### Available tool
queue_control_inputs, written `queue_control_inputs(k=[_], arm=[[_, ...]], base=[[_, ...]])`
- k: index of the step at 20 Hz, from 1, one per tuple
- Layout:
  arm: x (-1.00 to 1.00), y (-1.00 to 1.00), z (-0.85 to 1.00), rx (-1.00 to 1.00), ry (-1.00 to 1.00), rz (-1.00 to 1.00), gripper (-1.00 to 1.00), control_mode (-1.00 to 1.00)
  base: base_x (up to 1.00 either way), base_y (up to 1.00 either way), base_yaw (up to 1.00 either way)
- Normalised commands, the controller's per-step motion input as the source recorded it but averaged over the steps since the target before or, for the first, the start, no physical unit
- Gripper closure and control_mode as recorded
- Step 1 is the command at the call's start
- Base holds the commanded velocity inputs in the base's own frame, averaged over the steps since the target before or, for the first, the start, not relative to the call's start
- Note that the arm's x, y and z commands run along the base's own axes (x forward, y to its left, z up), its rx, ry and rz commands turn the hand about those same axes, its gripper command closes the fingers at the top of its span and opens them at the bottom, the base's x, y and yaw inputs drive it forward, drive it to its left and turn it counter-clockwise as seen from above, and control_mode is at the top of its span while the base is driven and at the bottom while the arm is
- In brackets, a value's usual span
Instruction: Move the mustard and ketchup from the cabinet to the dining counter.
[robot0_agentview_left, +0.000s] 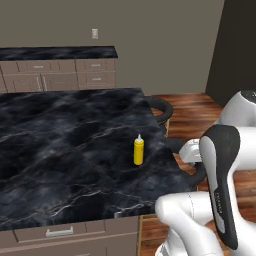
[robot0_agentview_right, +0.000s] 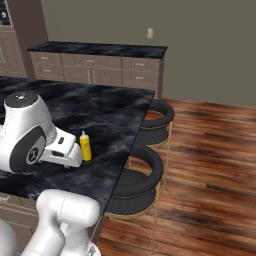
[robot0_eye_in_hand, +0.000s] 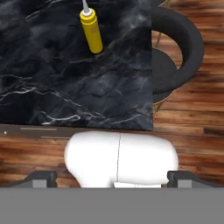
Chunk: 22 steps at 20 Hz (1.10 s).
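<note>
Standing mustard (robot0_eye_in_hand: 91, 31) apart from spread tool (robot0_eye_in_hand: 112, 179)

White rounded arm (robot0_agentview_left: 200, 220), dark joint covers, glossy smooth shells

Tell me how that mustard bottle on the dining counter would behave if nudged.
The mustard stands upright, tall and narrow, so a high push would probably tip it. Its round body would likely roll once down, and the dining counter edge is close on the stool side. The smooth plastic may slip in a loose grip.
</note>
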Motion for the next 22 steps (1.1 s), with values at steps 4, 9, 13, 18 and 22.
queue_control_inputs(k=[4,9,13,18,22], arm=[[0.00,0.00,0.00,0.01,0.00,0.00,-1.00,1.00],[0.00,0.00,0.00,0.00,0.00,0.00,-1.00,1.00],[0.00,0.00,0.00,0.00,0.00,0.00,-1.00,1.00],[0.00,0.00,0.00,0.00,0.00,0.00,-1.00,1.00],[0.00,0.00,0.00,0.00,0.00,0.00,-1.00,1.00]], base=[[-0.29,0.04,0.00],[-0.67,0.17,0.00],[-0.58,0.20,0.29],[-0.14,0.01,0.96],[-0.03,0.00,1.00]])
